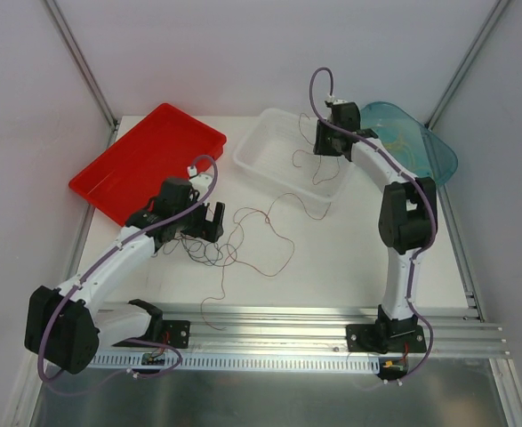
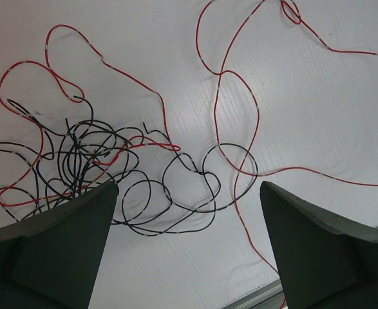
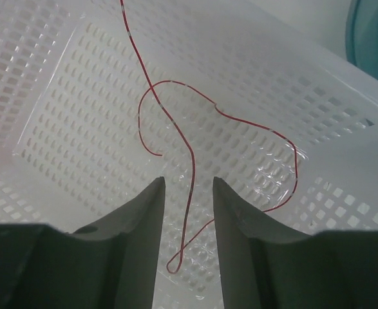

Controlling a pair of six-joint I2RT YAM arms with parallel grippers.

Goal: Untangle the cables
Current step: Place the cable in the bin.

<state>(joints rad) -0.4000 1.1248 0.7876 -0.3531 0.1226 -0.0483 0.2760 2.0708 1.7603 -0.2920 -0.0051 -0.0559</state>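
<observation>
The cables lie as a tangle of thin black loops (image 1: 209,252) with a red wire (image 1: 274,233) running through it and out across the white table. My left gripper (image 1: 209,222) hovers over this tangle, open wide. In the left wrist view the black loops (image 2: 85,151) and the red wire (image 2: 237,96) lie beyond the left gripper (image 2: 189,187), with nothing between its fingers. My right gripper (image 1: 325,147) is over the white basket (image 1: 269,147). A red wire (image 3: 194,165) runs down between the jaws of the right gripper (image 3: 189,180), which stand a little apart and do not touch it.
A red tray (image 1: 145,160) sits at the back left. A teal bowl (image 1: 429,151) with thin yellowish strands stands at the back right, beside the perforated basket (image 3: 79,96). A metal rail (image 1: 314,325) runs along the near edge.
</observation>
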